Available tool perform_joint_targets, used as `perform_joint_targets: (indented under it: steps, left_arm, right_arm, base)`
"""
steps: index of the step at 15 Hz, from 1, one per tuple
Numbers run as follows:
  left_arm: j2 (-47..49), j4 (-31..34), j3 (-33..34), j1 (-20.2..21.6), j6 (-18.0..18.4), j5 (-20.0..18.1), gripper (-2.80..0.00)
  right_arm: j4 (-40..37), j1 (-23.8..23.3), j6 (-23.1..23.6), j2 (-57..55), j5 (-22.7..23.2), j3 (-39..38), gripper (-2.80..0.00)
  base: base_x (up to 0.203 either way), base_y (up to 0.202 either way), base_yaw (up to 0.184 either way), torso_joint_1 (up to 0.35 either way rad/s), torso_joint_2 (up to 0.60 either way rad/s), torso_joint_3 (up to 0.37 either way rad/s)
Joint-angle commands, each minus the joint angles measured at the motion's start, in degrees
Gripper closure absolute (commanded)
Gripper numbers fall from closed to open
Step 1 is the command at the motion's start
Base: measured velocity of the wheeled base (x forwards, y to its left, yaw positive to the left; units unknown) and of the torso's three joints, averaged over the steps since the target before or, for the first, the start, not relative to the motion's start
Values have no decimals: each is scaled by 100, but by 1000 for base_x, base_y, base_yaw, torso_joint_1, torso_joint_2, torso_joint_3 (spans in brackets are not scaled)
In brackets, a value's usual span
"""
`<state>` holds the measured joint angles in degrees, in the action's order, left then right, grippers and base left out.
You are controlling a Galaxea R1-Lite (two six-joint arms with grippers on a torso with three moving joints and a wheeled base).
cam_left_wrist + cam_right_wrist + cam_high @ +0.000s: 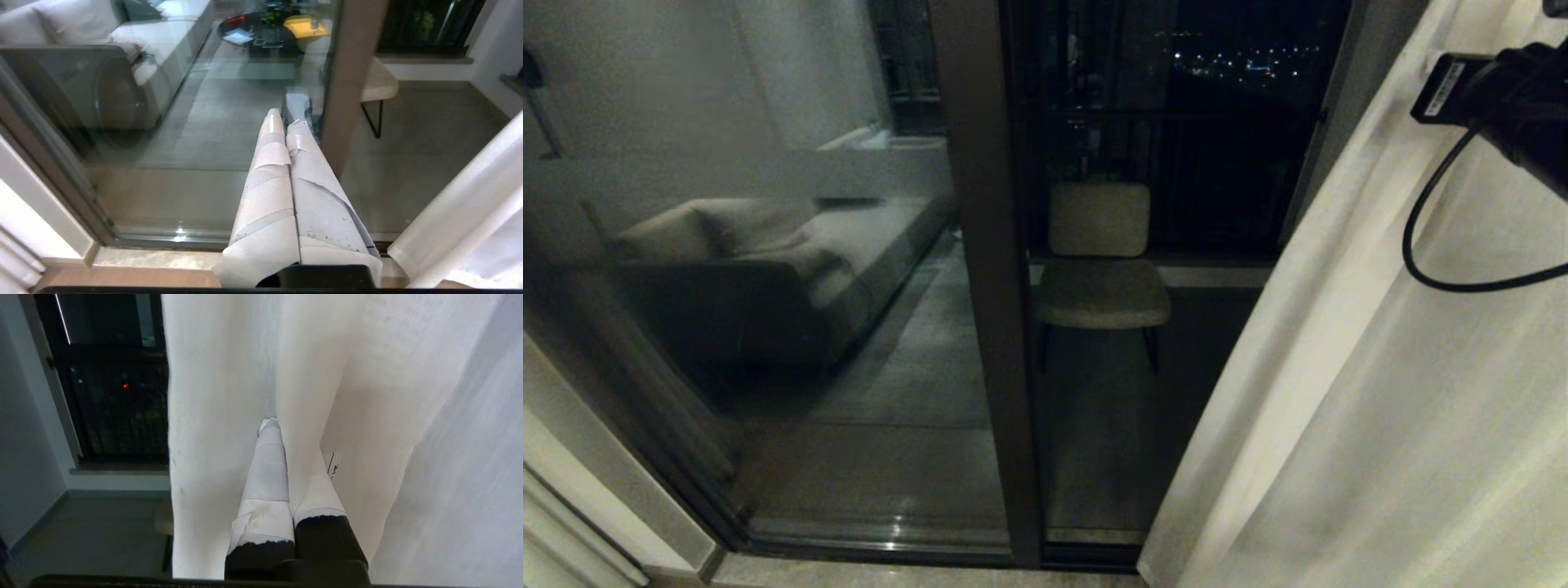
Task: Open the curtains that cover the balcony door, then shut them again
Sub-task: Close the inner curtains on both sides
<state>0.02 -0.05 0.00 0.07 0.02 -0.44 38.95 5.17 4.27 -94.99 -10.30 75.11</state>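
The balcony door [984, 245] stands uncovered across the left and middle of the head view, with dark glass and a dark brown frame. One cream curtain [1380, 392] hangs bunched at the right. My right arm [1515, 98] reaches into it from the upper right. In the right wrist view my right gripper [282, 433] is shut on a fold of this curtain [220, 416]. One taped finger [267, 469] shows and fabric drapes over the other. My left gripper [285, 120] is shut and empty, held low and pointing at the door frame [351, 81].
A padded chair [1100, 269] stands outside behind the glass. A sofa reflects in the left pane [743, 269]. A black cable [1421, 245] loops from my right arm in front of the curtain. Pale pleats [16, 261] show at the door's left edge.
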Motion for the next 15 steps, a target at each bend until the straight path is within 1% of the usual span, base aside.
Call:
perform_joint_targets:
  steps: [1, 15]
  left_arm:
    - [-2, -4, 0, 1, -2, -3, 0]
    - [-2, -4, 0, 1, -2, 0, 0]
  right_arm:
    - [34, 2, 4, -63, -7, 4, 0]
    - [42, 46, 4, -90, -33, -14, 0]
  base:
    - [0, 198, -1, 2, -2, -2]
    - [0, 192, 1, 2, 3, 1]
